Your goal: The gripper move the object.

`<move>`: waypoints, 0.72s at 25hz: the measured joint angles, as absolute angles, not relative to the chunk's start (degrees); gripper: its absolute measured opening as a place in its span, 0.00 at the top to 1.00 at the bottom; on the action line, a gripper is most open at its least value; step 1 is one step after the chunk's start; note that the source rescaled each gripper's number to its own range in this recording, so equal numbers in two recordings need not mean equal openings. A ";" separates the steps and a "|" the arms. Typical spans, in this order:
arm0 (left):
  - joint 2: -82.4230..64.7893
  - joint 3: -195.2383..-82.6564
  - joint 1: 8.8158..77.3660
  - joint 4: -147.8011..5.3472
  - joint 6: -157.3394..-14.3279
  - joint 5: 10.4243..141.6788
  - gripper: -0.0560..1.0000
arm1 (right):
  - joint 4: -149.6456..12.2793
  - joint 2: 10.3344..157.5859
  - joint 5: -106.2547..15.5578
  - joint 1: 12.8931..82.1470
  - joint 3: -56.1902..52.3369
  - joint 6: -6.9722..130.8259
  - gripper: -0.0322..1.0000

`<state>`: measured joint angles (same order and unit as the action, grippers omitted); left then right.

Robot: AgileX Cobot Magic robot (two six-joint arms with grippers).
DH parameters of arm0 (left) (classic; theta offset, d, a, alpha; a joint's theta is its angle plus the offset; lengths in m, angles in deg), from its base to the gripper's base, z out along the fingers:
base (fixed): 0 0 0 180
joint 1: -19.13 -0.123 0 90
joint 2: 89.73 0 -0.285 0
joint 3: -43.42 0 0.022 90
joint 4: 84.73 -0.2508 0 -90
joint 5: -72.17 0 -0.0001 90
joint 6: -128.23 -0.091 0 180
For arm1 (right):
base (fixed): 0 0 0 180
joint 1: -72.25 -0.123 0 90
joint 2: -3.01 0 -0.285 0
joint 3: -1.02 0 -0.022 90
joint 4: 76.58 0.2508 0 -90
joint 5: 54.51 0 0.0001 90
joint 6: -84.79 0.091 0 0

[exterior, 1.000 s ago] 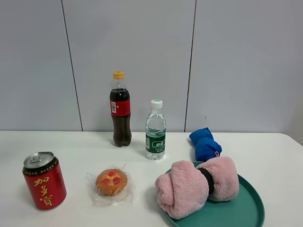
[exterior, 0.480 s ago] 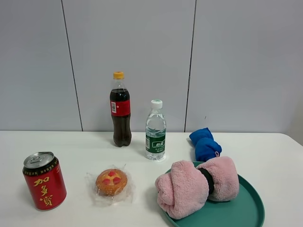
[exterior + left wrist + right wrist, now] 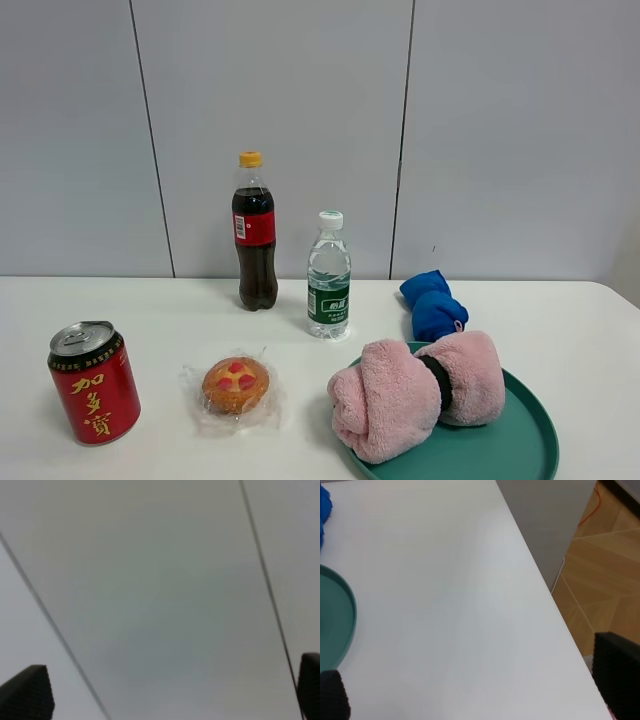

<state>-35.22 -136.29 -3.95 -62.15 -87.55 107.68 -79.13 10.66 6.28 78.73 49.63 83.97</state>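
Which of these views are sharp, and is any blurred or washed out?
Exterior high: evenly lit and sharp; labels on the red can and pink towel fibres read clearly. Left wrist: soft, featureless grey panel, left end effector fingertips blurred. Right wrist: table bright, slightly soft.

I count one pink towel roll [image 3: 415, 393] on one green tray [image 3: 520, 440]. There is one blue rolled cloth [image 3: 431, 304], so two cloth rolls in all. I see two bottles: one cola bottle [image 3: 254, 231] and one water bottle [image 3: 328, 275]. There is one red can [image 3: 93, 382] and one wrapped pastry [image 3: 235, 385]. All seven things sit on one white desk [image 3: 170, 320]. Of my own, I count two claws: left claw [image 3: 165, 690] and right claw [image 3: 470, 690].
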 joint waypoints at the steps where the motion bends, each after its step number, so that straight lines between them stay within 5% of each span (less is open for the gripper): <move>1: -35.78 -136.29 -4.17 -64.51 -85.08 110.87 0.00 | -79.13 10.66 6.28 78.73 49.63 83.97 0.00; 10: -37.63 -136.29 -4.21 -71.10 -71.01 136.72 0.00 | -79.13 10.66 6.28 78.73 49.63 83.97 0.00; 18: -39.98 -136.10 -0.29 -71.72 -70.48 141.27 0.00 | -79.13 10.66 6.28 78.73 49.63 83.97 0.00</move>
<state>-39.98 -136.10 -0.29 -71.72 -70.48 141.27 -79.13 10.66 6.28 78.73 49.63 83.97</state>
